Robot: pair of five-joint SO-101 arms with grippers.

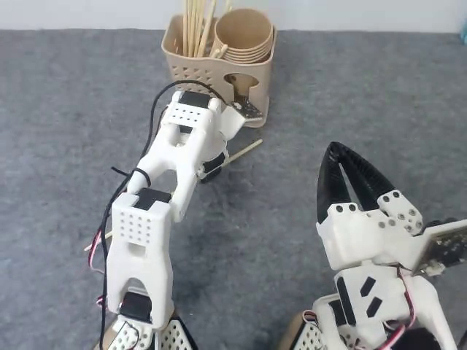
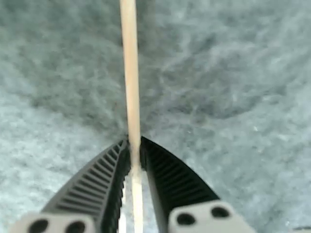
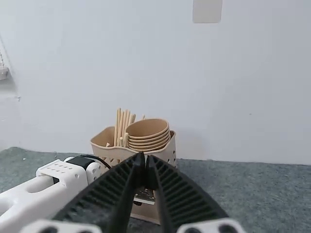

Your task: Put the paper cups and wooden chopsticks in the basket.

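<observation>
Wooden chopstick (image 2: 130, 73) clamped between the fingers of the left end effector (image 2: 135, 145), low over the grey tabletop (image 1: 73, 109), just in front of the basket (image 1: 219, 73); far end protruding beside the arm. Stacked paper cups (image 1: 244, 33) and further chopsticks (image 1: 195, 25) upright inside the basket; right end effector (image 1: 337, 149) clenched on nothing, raised, well apart from the basket.

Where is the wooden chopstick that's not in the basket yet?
The thin wooden chopstick is clamped in the left pincer, and in the high view its end sticks out over the grey mat just in front of the beige plastic basket.
</observation>
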